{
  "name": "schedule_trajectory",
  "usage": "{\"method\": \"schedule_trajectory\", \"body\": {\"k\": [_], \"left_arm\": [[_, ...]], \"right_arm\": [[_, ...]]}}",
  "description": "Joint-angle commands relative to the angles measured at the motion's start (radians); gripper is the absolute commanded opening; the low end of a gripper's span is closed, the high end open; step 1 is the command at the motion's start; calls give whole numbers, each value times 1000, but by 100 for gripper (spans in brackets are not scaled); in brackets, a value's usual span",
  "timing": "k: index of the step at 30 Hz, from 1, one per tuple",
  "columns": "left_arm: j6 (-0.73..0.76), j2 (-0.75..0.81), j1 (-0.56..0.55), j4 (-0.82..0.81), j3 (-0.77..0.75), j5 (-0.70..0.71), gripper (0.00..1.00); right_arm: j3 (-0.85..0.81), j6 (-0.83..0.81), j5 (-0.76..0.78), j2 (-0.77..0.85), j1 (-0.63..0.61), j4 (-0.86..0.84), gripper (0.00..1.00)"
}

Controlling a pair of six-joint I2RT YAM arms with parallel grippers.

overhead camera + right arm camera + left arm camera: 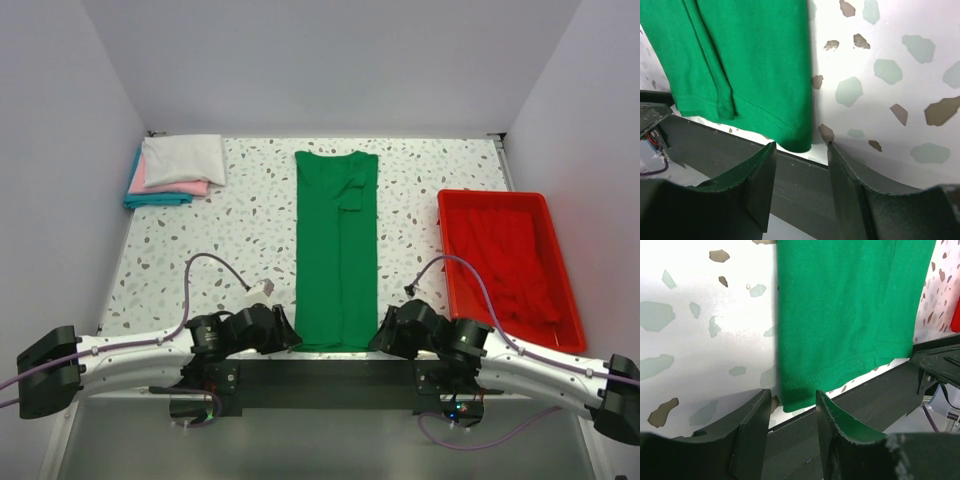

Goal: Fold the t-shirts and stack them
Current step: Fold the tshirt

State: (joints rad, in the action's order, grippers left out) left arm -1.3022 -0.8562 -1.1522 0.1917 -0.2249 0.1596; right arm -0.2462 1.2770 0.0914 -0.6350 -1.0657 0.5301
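Note:
A bright green t-shirt (337, 250) lies flat in the middle of the table, folded lengthwise into a long strip with its hem at the near edge. My left gripper (292, 338) is open at the hem's near left corner (792, 400), empty. My right gripper (380, 340) is open at the hem's near right corner (797, 142), empty. Both sets of jaws stand apart with the corner just ahead of them. A stack of folded white (185, 158), pink (175, 186) and teal (155, 199) shirts sits at the back left.
A red plastic tray (552, 285) with red cloth inside stands at the right. The speckled table (230, 240) ends in a dark front edge (865, 390) just under the shirt's hem. Grey walls enclose the back and sides.

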Motion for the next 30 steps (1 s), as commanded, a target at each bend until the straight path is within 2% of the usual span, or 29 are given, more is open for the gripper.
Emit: {"method": "schedule_trajectory", "body": {"k": [1, 5, 11, 14, 16, 17, 18, 19, 21, 24, 30], "left_arm": [[-28, -24, 3, 49, 18, 24, 46], [-25, -66, 2, 22, 25, 20, 45], [0, -121, 2, -41, 42, -3, 40], [9, -121, 2, -55, 47, -8, 34], [21, -116, 2, -69, 48, -15, 24], [26, -118, 2, -72, 47, -17, 20], [40, -116, 0, -75, 42, -20, 11], [47, -118, 0, -75, 33, -22, 8], [66, -118, -6, -55, 19, -17, 0], [61, -115, -36, -2, -17, 14, 0], [-25, -121, -208, 89, -77, 113, 0]], "right_arm": [[30, 36, 33, -40, 3, -56, 49], [44, 38, 42, -83, 3, -102, 48], [54, 30, 54, -98, 3, -124, 33], [51, 19, 61, -94, 4, -117, 26], [45, 7, 65, -89, 4, -108, 20], [33, -13, 70, -89, 3, -102, 9], [22, -27, 79, -89, 3, -84, 3], [-4, -60, 85, -91, 3, -72, 0], [-25, -88, 79, -94, 3, -39, 0], [-51, -104, 103, -77, -37, -4, 0], [-82, 7, 231, -117, -284, 27, 0]]}}
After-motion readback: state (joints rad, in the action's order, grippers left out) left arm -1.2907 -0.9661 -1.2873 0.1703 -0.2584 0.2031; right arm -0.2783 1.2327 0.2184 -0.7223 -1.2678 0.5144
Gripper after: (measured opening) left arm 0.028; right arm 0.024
